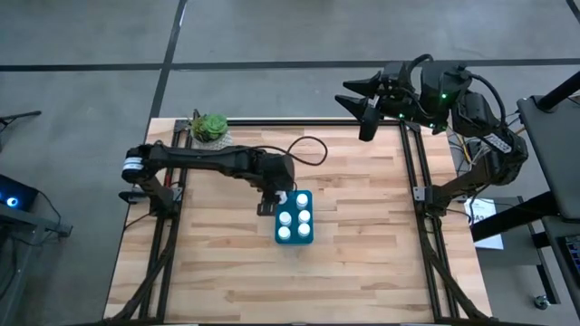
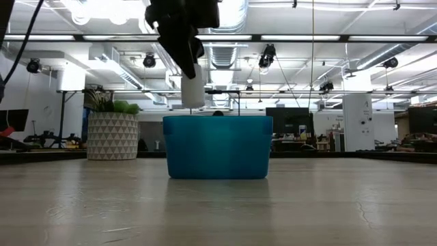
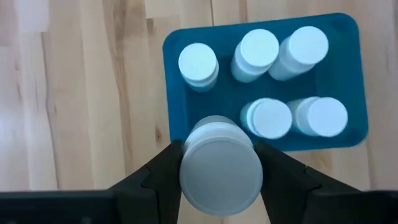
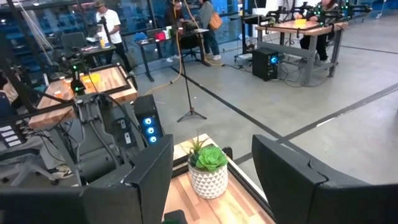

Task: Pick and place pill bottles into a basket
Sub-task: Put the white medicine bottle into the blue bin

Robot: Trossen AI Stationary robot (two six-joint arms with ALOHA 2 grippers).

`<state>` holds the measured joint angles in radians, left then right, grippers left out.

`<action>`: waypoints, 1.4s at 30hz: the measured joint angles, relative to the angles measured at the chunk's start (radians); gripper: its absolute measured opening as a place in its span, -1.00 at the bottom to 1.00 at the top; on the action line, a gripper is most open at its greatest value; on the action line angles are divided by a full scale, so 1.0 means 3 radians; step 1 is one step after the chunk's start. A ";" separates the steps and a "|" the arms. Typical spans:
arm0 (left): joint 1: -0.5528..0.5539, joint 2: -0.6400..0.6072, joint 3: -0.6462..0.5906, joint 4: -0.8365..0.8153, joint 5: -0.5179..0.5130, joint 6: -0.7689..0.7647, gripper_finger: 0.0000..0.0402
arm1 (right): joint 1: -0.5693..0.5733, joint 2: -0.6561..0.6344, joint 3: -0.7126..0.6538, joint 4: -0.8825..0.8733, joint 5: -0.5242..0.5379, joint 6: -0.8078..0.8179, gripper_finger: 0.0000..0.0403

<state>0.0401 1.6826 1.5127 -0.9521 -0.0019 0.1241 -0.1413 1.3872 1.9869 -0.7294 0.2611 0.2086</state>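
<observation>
Clamped between the left gripper's (image 3: 221, 180) two dark fingers, the sixth pill bottle (image 3: 221, 168) fills the near part of the left wrist view, cap toward the lens and long axis upright. From the low view it hangs above the rim of the teal basket (image 2: 217, 156), over its left end, not yet inside. Five pill bottles (image 3: 261, 53) already stand in the basket, and the one free slot lies straight beneath the held bottle, so the coming move looks like a plain vertical descent with little sideways correction. Further right on the worktop (image 1: 362, 263) nothing else waits. Parked beyond the far right corner, the right gripper (image 1: 367, 109) stands open and empty, well apart from the basket.
</observation>
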 joint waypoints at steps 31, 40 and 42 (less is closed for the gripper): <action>-0.0001 0.0548 0.0062 0.0354 -0.0006 0.0222 -0.22 | 0.0095 -0.0037 -0.0029 -0.0126 0.0010 0.0092 0.04; 0.0001 0.0766 0.0057 0.0437 0.0028 0.0220 -0.22 | 0.0116 -0.0035 -0.0029 -0.0118 0.0009 0.0156 0.04; 0.0006 0.0777 0.0052 0.0501 0.0070 0.0221 -0.22 | 0.0116 -0.0035 -0.0029 -0.0119 0.0007 0.0161 0.04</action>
<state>0.0418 1.9157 1.5284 -0.8019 0.0190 0.1903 -0.1066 1.3766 1.9781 -0.7650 0.2632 0.2568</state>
